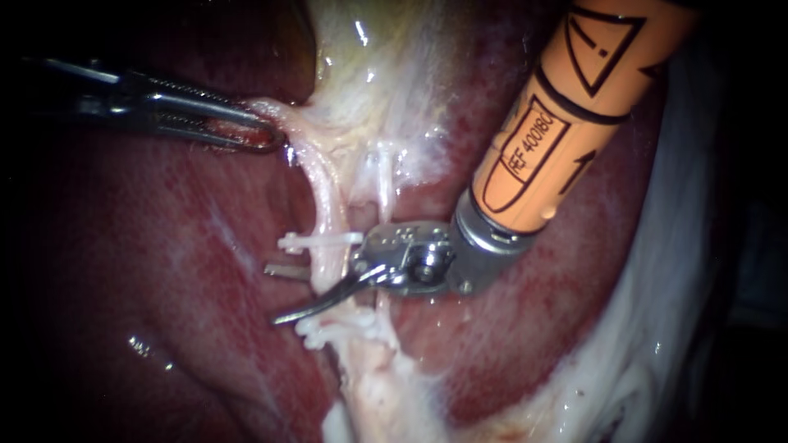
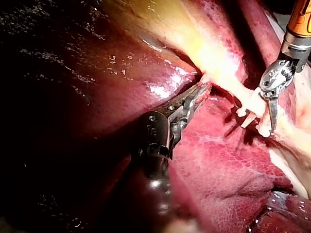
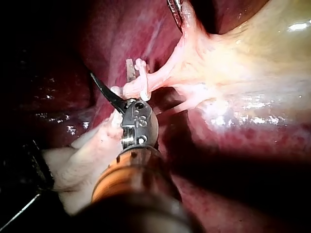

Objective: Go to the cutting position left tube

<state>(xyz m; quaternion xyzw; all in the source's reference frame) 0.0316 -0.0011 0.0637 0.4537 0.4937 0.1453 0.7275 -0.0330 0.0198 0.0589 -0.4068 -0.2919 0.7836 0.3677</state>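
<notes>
The left tube is a thin, pale, wet strand that runs down from the gallbladder across the middle of the liver, well in from the liver's edges. It looks soft but taut, slippery with fluid and easily torn. It would best be taken only on the bare stretch between the upper clip and the lower clip, away from both. A tug there could drag a clip off, which is the main hazard.

The right instrument ends in two blades, and these are spread with that bare stretch lying between them. One blade passes behind the tube and the other in front. It is hard to say whether either blade touches the tube, since the nearer blade covers the crossing. Judged from this, the cutting position is nearly reached.

A thinner second strand, the right tube, stands just beside the blades' hinge and should be kept out of the bite.

Further up, the left instrument has its jaws pinched on the pale tissue near the gallbladder's neck, drawing the tube taut.
</notes>
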